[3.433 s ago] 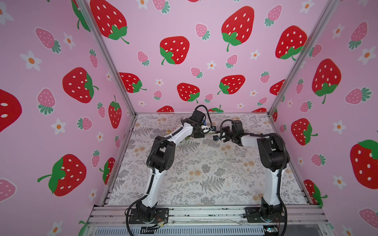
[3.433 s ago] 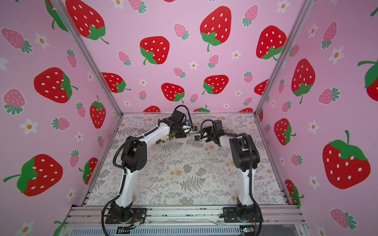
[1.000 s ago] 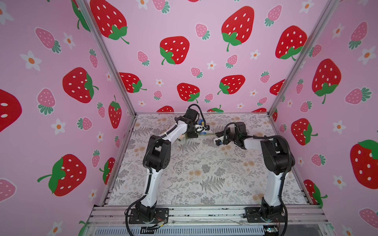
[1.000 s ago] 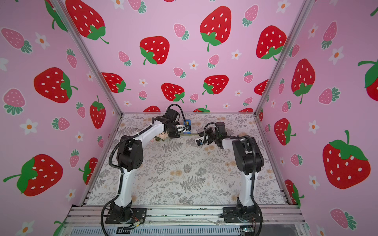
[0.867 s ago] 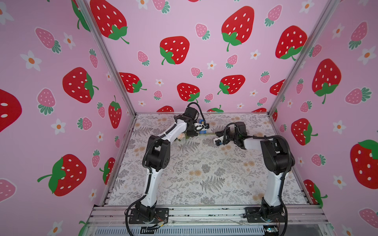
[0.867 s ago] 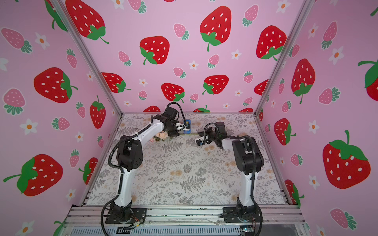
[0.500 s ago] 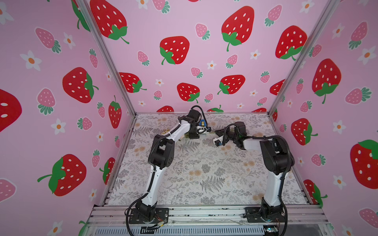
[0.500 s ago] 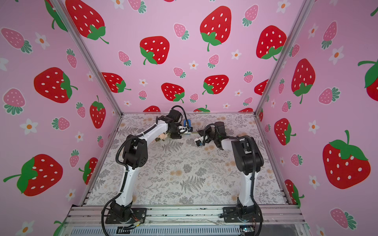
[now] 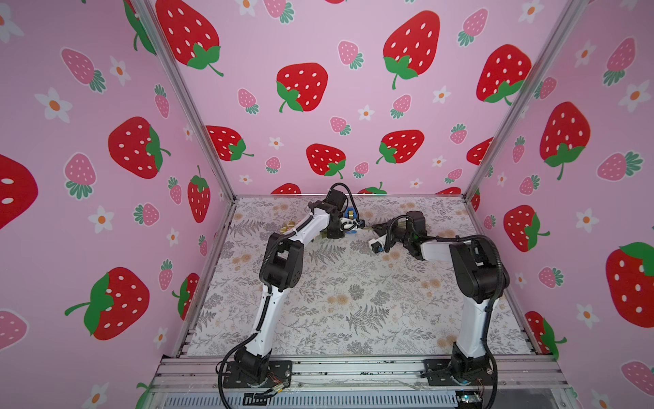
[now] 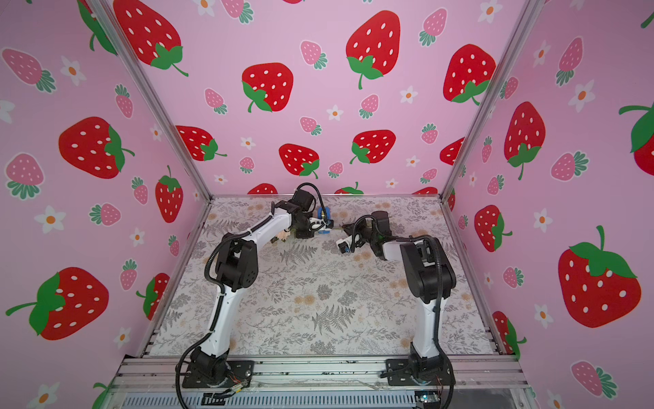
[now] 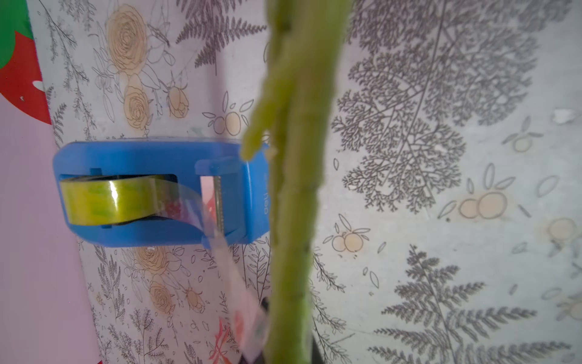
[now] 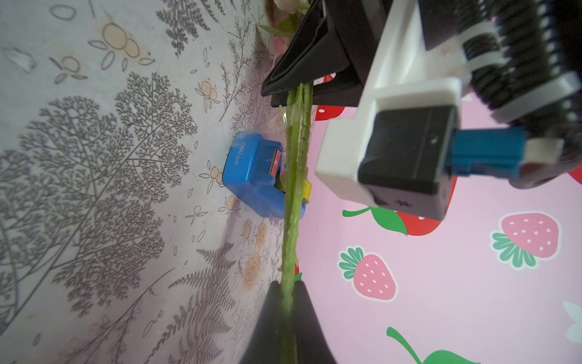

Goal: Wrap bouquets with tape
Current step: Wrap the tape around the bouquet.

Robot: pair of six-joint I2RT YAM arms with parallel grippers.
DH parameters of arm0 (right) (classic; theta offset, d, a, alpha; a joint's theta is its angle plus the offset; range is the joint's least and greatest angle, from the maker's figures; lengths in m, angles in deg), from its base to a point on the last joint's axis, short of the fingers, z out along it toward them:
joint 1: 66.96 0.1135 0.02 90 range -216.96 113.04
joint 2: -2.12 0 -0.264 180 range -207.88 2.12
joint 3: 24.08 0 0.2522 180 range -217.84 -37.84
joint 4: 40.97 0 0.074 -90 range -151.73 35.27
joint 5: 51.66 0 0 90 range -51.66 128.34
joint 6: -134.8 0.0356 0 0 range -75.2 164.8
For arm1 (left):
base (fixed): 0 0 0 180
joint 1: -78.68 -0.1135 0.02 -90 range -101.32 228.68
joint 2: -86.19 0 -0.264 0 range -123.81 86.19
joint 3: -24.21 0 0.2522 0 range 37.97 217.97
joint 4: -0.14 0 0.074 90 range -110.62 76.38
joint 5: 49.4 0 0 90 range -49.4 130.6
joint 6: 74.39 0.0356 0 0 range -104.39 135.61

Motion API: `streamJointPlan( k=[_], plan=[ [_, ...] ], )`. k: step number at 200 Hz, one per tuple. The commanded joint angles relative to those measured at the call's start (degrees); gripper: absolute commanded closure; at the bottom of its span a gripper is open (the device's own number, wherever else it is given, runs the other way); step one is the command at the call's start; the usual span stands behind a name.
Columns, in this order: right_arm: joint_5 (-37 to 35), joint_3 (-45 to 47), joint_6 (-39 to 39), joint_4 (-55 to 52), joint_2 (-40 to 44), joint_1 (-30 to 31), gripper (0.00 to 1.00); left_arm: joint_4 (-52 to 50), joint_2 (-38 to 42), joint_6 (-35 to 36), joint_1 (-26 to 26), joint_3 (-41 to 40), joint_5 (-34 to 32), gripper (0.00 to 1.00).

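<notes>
Inside the blue dispenser point(image 11: 157, 151) sits the yellowish tape roll point(image 11: 104, 201).

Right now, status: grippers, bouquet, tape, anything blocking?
Both shut: left gripper and right gripper on the bouquet stems. Stems span between them, by blue dispenser. Tape strip runs off cutter to stems. Nothing seen blocking.
</notes>
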Motion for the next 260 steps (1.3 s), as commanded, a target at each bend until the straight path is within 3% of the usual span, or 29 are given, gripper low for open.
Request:
streamJointPlan(
  k=[1,13,29,38,58,84,110,155,186,235,260],
  plan=[
    [3.9,0.7,4.9,-1.8,0.4,-0.4,0.90,9.3,4.0,-0.8,-0.1,-4.0,-1.8,1.00],
    [4.1,1.7,7.5,-0.8,1.2,-0.6,0.58,13.4,5.3,-0.3,0.3,-7.2,-3.5,1.00],
    [4.2,3.2,11.0,0.0,3.1,-0.9,0.34,17.1,6.2,0.8,0.9,-10.1,-6.0,1.00],
    [4.6,3.5,14.1,-0.3,4.6,-1.0,0.29,19.9,6.6,1.2,1.1,-11.9,-7.3,1.00],
    [8.5,1.7,20.9,-6.6,8.5,-2.3,0.26,28.6,7.8,3.0,1.6,-16.7,-11.1,1.00],
    [13.4,-3.0,24.3,-19.4,12.3,-3.6,0.22,37.0,8.7,7.2,2.6,-20.9,-15.8,1.00],
    [14.8,-6.4,30.7,-22.3,13.0,-4.2,0.21,46.2,9.6,10.3,3.2,-24.8,-17.3,1.00],
    [12.5,-16.4,38.4,-30.3,7.5,-4.3,0.22,62.8,11.3,17.4,4.2,-32.7,-19.7,1.00],
    [13.1,-25.5,49.1,-37.7,2.2,-4.1,0.24,72.3,10.6,22.1,4.6,-35.3,-22.4,1.00],
    [11.2,-41.2,47.3,-59.5,-7.8,-2.6,0.28,81.8,11.7,27.5,5.5,-39.9,-21.0,1.00],
    [11.8,-48.2,45.3,-69.2,-11.9,-1.9,0.23,88.2,11.1,29.9,5.7,-41.4,-20.6,1.00]
  ],
)
